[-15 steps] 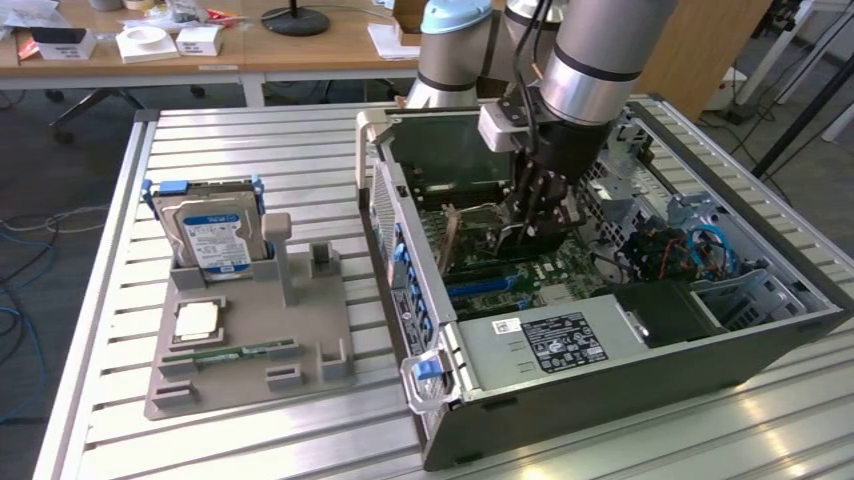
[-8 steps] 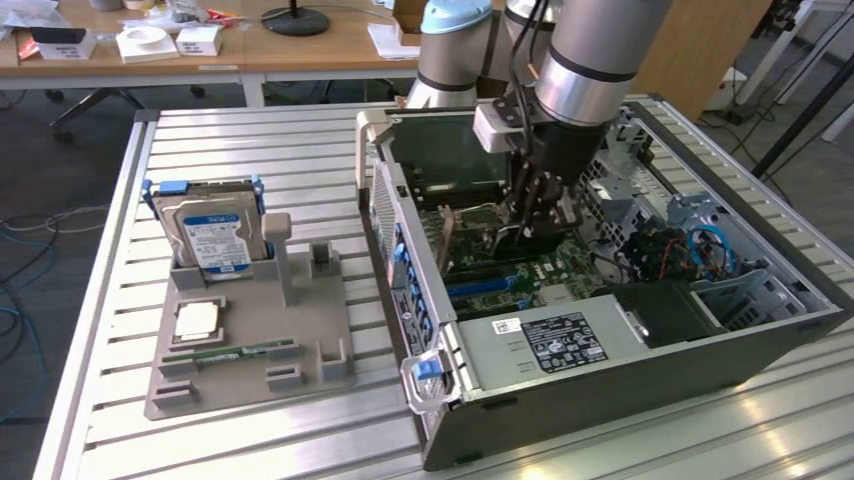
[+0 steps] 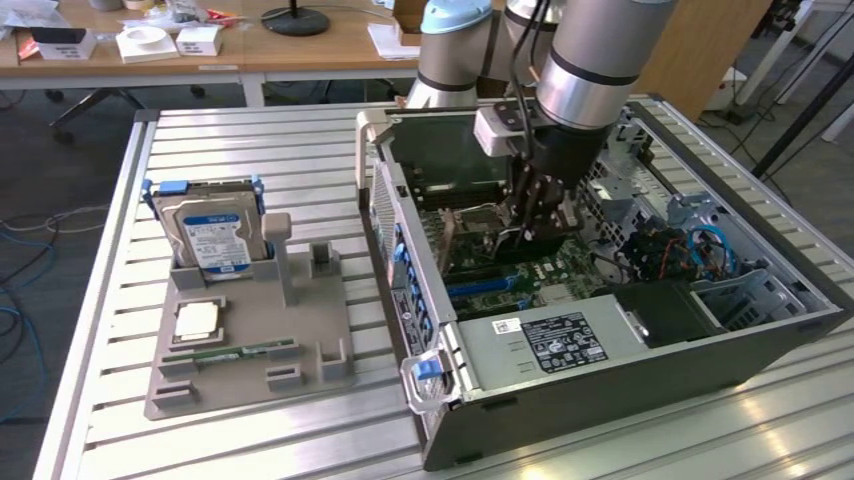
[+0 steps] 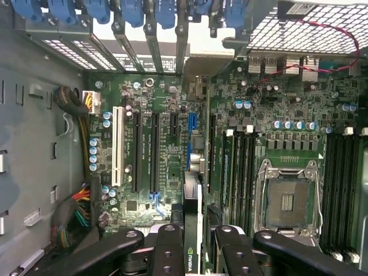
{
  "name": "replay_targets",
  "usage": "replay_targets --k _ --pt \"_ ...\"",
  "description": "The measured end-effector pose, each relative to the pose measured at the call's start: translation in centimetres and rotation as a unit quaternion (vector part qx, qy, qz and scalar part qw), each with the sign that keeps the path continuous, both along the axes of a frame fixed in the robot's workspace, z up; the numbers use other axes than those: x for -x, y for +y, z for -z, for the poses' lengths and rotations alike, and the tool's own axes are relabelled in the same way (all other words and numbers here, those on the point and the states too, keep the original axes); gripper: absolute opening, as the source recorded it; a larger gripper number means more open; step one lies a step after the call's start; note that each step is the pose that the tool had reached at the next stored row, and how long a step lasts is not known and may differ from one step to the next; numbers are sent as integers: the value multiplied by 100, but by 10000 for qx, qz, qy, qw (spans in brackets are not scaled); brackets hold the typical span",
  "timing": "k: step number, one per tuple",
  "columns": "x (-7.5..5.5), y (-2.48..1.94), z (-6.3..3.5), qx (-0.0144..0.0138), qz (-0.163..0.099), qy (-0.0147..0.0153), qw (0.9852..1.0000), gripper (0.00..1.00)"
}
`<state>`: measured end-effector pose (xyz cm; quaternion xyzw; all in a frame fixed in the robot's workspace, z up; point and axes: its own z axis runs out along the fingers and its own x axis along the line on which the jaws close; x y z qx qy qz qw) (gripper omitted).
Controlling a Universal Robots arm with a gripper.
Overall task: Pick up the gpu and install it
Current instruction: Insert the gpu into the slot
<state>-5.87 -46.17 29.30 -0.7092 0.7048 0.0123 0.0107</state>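
The gpu (image 4: pixel 192 215) is a thin dark card seen edge-on, with a logo near my fingers. My gripper (image 4: pixel 192 244) is shut on it, one black finger (image 4: pixel 167 247) on each side. The card hangs just above the green motherboard (image 4: pixel 167 141), close to the long black expansion slots (image 4: pixel 154 152). In the exterior view my gripper (image 3: pixel 537 232) reaches down into the open computer case (image 3: pixel 641 390), with the dark gpu (image 3: pixel 523 212) held over the board.
A row of blue slot latches (image 4: pixel 144 11) lines the case's rear wall. The bare CPU socket (image 4: pixel 286 201) lies beside the memory slots. On the exterior view's left, a grey holder (image 3: pixel 240 385) carries a hard drive (image 3: pixel 214 235), a processor chip (image 3: pixel 198 320) and a memory stick (image 3: pixel 240 353).
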Motion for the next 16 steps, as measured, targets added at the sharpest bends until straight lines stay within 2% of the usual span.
replay_targets --k 16 --pt "39 -1 89 1 -1 0 10000 26"
